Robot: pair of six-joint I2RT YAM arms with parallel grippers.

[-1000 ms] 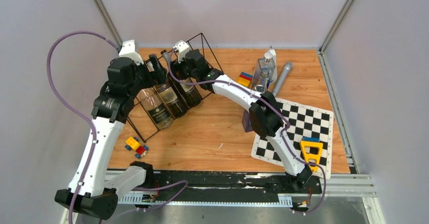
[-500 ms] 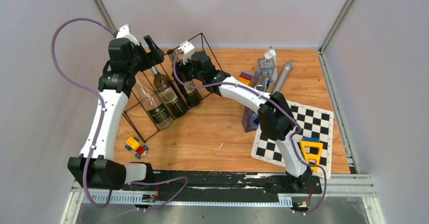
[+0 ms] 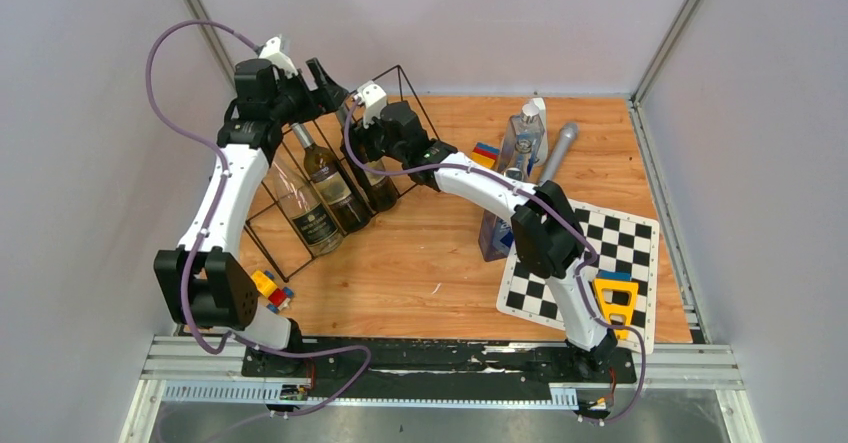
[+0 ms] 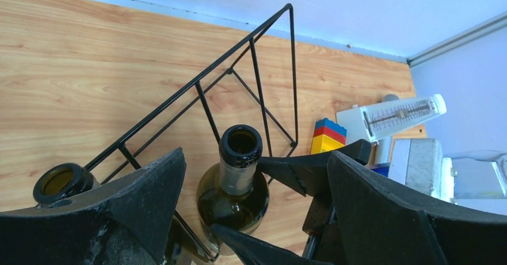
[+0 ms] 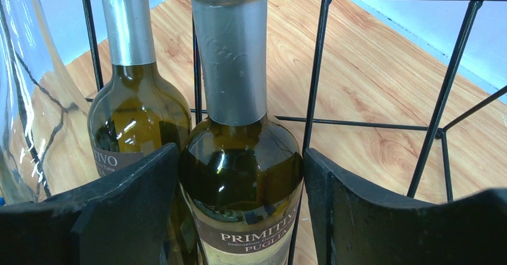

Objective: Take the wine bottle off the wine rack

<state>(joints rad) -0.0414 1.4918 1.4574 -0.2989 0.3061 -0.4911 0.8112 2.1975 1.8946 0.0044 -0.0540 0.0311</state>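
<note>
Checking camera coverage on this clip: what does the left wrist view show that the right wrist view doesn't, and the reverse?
Only the left wrist: the wine bottle's open mouth from above, coloured blocks beyond. Only the right wrist: its label and silver foil neck, a clear bottle alongside. Both: that bottle, the black wire rack, the right gripper closed on the bottle.

Probably a robotics lab: plain booth walls (image 3: 500, 23), calibration checkerboard (image 3: 622, 245), aluminium mounting rail (image 3: 680, 368)
</note>
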